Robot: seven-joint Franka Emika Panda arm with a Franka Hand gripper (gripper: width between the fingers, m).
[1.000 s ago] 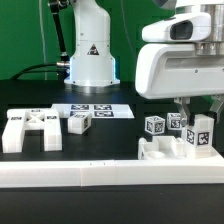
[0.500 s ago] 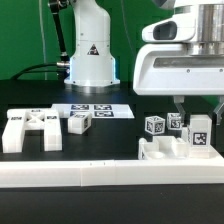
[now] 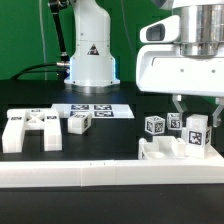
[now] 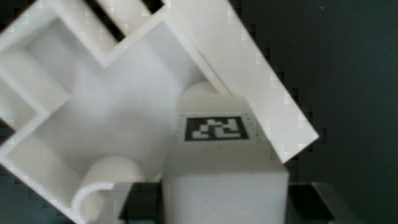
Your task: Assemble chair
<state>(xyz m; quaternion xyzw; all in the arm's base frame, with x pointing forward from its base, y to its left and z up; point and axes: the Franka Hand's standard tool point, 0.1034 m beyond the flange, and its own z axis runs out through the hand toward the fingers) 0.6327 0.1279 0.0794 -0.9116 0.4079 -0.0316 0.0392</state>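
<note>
My gripper (image 3: 198, 113) hangs at the exterior view's right, its jaws closed on an upright white chair leg (image 3: 197, 136) with a square tag. The leg stands on a flat white chair panel (image 3: 160, 153). In the wrist view the same leg (image 4: 221, 150) lies between the closed jaws of my gripper (image 4: 222, 205), above the panel (image 4: 107, 90). Two small tagged cubes (image 3: 153, 126) (image 3: 176, 122) sit just behind the panel.
A blocky white chair piece (image 3: 28, 131) and a small white block (image 3: 80, 123) lie at the exterior view's left. The marker board (image 3: 92, 110) lies behind them. The robot base (image 3: 90, 55) stands at the back. The long white border frame (image 3: 70, 178) runs along the front.
My gripper has stayed closed on the upright leg. The leg stays standing on the panel.
</note>
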